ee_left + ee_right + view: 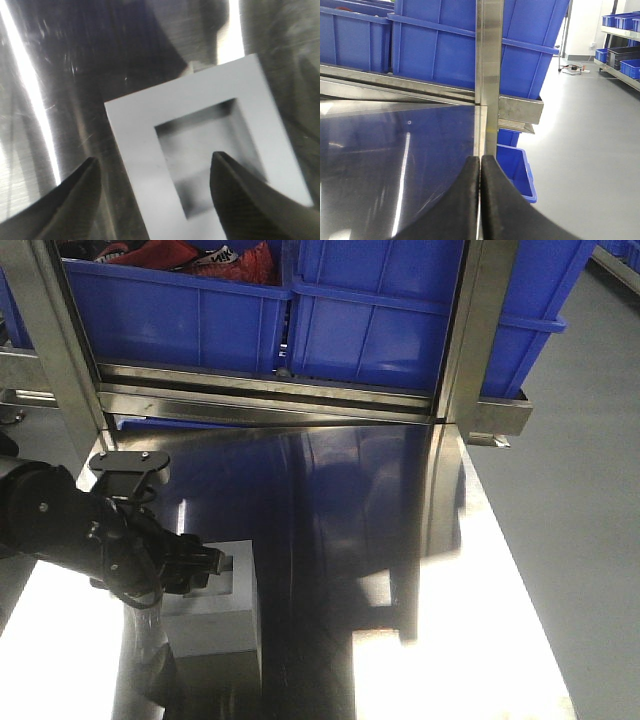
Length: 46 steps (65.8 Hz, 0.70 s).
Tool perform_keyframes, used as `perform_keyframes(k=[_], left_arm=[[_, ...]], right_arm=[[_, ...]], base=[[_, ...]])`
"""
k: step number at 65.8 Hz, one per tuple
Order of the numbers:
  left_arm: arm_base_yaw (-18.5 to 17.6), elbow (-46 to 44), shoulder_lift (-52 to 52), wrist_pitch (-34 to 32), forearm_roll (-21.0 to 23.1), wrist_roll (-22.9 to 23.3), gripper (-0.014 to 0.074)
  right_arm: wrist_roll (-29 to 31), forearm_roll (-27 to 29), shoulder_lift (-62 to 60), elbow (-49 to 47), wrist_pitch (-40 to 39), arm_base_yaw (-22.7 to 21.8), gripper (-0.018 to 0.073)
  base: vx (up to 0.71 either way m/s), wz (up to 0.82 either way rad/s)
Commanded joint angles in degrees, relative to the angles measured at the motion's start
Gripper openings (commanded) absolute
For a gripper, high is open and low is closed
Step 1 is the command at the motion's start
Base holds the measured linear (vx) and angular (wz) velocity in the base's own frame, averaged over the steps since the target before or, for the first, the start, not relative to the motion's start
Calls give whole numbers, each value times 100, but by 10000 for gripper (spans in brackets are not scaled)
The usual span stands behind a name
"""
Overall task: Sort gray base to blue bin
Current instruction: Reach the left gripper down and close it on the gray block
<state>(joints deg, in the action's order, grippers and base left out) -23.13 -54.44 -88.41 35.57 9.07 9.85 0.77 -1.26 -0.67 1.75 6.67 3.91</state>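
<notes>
The gray base [238, 585] sits on the shiny steel table [400, 540] at the front left, its square recess facing up. In the left wrist view the gray base [135, 130] fills the middle. My left gripper [155, 157] hangs open just above it, with one fingertip [85, 180] outside the block's left wall and the other over the recess. From the front, the left gripper [212, 562] is at the block's top. Blue bins [180, 320] [400, 310] stand on the rack behind the table. My right gripper [480, 165] is shut on nothing, above the table's right edge.
Steel rack posts [470, 330] rise at the table's back edge, and one post [489, 70] stands straight ahead of the right gripper. The left bin holds red and black items [190, 255]. A smaller blue bin [517, 170] sits on the floor to the right.
</notes>
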Motion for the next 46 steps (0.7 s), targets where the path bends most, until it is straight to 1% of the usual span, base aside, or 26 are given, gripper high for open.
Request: perform_keyframes(k=[1,11,21,28,33,34,41,46], left_arm=[[-43,-172,46,-256,12,174,463],[-43,-172,-99,-282,0,282,448],[-43,-167,-199,-282,0,282,380],[-43,-167,-217,-276,0,282,283],[-43,-167,-217,-271,0,282,183],[-43,-167,-217,-271,0,282,151],[-43,-167,-217,-300,-5,282,-3],[-43,-167,-198,-324,14,282,-8]], right_arm=[[31,-64,-71,79,-446,-29,-9],[31,-64,-71,79,-446,-29,-9],[31,-64,-71,79,-446,-29,-9],[31,-64,-71,79,-446,-29,-9],[31,-64,-71,79,-446,-29,-9],[31,-64,-71,79,-446,-29,-9],[31,-64,-71,79,-446,-29,-9],[31,-64,-71,79,-446,-29,-9]], base=[[0,0],[0,0],[0,0],[0,0],[0,0],[0,0],[0,0],[0,0]])
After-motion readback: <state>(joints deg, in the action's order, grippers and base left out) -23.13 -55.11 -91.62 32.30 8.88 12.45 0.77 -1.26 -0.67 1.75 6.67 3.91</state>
